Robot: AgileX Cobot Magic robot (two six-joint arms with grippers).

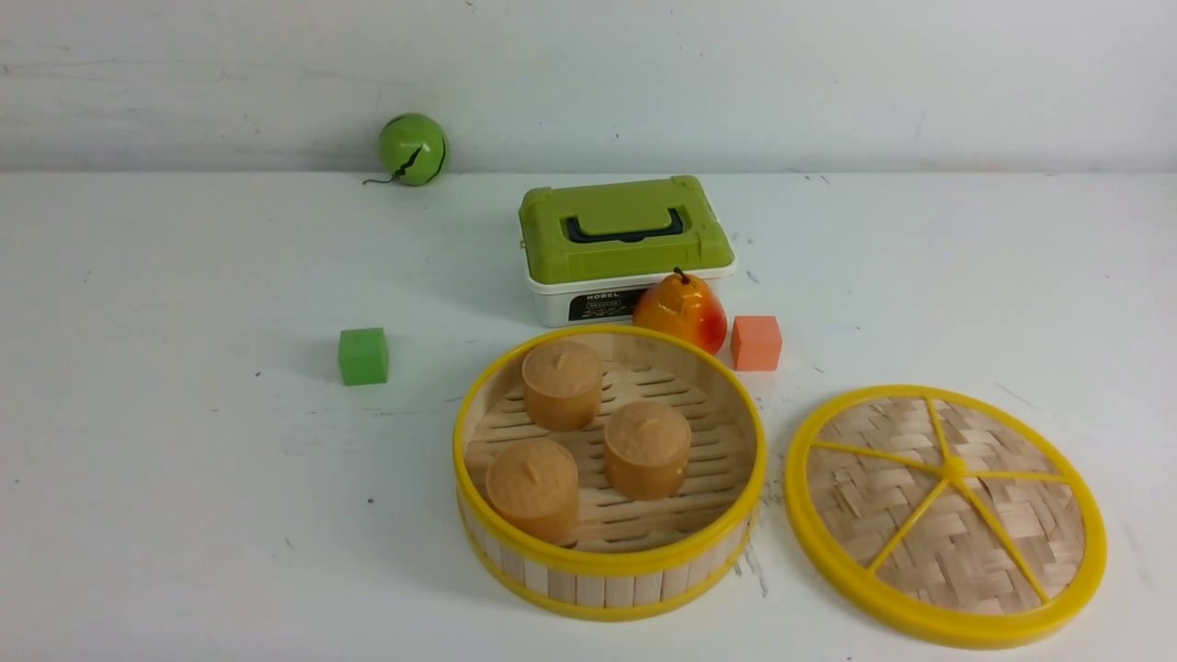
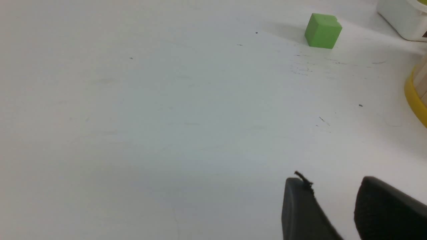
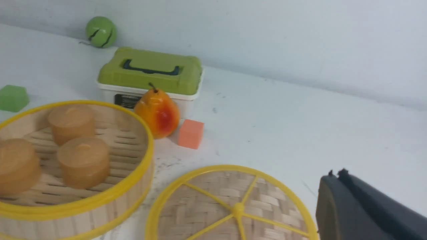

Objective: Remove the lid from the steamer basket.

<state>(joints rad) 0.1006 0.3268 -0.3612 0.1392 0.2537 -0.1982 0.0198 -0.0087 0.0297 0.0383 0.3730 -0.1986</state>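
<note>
Little is being left to go wrong, by this judgement: the lid (image 1: 945,515) is lying flat on the surface (image 1: 184,478) at the lower right of the front view, just beside the steamer basket (image 1: 609,561) and not touching it. A careless arm sweep could knock it against the basket. Woven bamboo strips, a thick yellow rim and five yellow spokes are being shown. The left fingers (image 2: 300,210) are being held apart on nothing. The right fingers (image 3: 333,206) are together.
</note>
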